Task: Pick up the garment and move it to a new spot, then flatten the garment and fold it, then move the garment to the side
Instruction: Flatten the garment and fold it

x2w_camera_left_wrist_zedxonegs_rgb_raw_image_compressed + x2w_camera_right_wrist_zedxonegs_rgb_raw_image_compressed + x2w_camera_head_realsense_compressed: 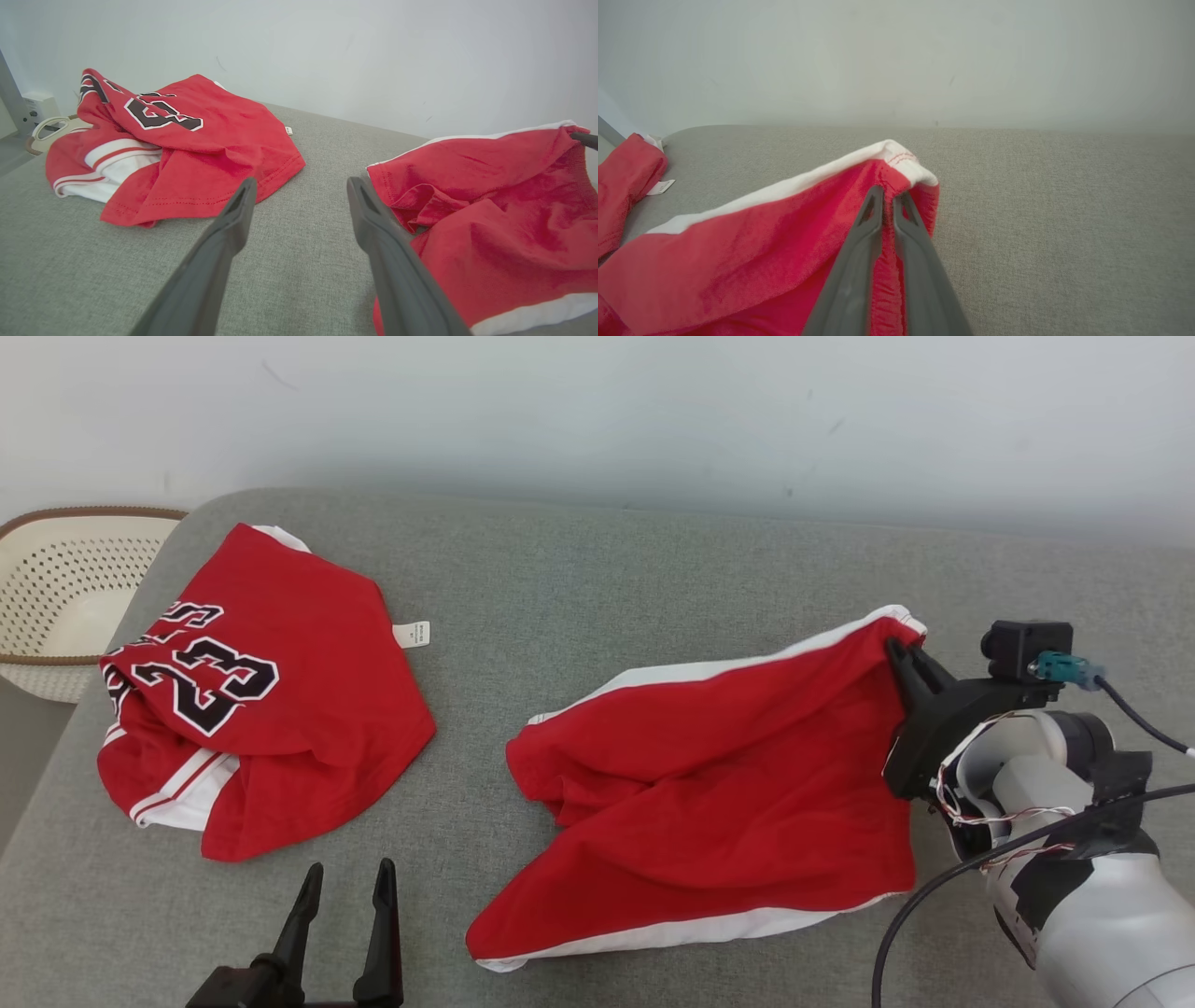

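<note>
On the grey cushion (597, 579), the red garment (709, 784) with white side stripes lies rumpled toward the right. Its far right corner is clamped between the closed fingers of the right gripper (898, 649). The left gripper (347, 873) is at the front edge, jaws apart and empty, between the garment and a red number 23 jersey (280, 691). A pale perforated basket (56, 579) stands past the cushion's left end.

Rumpled red shorts (719, 784), white side stripes
</note>
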Tool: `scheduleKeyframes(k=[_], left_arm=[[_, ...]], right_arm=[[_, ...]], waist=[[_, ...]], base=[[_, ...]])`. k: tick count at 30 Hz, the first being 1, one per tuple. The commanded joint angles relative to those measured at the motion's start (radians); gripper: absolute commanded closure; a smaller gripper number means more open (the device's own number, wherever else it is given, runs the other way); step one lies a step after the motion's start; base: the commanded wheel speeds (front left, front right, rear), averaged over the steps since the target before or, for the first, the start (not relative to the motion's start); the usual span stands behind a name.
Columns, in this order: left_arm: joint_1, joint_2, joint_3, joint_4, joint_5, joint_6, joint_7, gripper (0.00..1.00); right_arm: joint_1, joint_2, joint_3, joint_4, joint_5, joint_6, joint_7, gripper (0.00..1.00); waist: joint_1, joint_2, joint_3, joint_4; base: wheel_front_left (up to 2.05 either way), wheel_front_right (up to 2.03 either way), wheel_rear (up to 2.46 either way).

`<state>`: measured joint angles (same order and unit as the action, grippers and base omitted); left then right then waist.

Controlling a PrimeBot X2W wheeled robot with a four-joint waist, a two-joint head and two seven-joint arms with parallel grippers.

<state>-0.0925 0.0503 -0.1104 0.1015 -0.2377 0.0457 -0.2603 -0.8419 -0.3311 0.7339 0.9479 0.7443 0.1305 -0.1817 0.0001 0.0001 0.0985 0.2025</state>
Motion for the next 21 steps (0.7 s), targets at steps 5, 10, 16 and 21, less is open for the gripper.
scheduleKeyframes(k=[5,10,16,21], left_arm=[[-0.003,0.0,-0.005,0.011,-0.006,0.006,-0.004,0.0],[0.008,0.0,0.0,0.013,0.0,0.005,-0.004,0.0],[0.023,0.0,0.006,0.01,0.004,0.005,-0.004,0.0],[0.031,0.0,0.011,0.005,0.004,0.008,-0.004,0.0]], right_arm=[[-0.01,0.017,0.046,0.076,0.025,0.0,-0.015,0.0],[0.027,0.019,0.073,0.083,0.075,0.0,-0.003,0.0],[0.057,-0.021,0.111,0.036,0.101,0.0,-0.03,0.0],[0.095,-0.05,0.089,-0.015,0.091,0.0,-0.078,0.0]], waist=[[-0.0001,-0.0001,-0.003,-0.001],[-0.0001,-0.0001,-0.023,-0.02],[-0.0001,-0.0001,-0.035,-0.055],[-0.0001,-0.0001,-0.039,-0.084]], base=[[0.0,0.0,0.0],[0.0,0.0,0.0],[0.0,0.0,0.0],[0.0,0.0,0.0]])
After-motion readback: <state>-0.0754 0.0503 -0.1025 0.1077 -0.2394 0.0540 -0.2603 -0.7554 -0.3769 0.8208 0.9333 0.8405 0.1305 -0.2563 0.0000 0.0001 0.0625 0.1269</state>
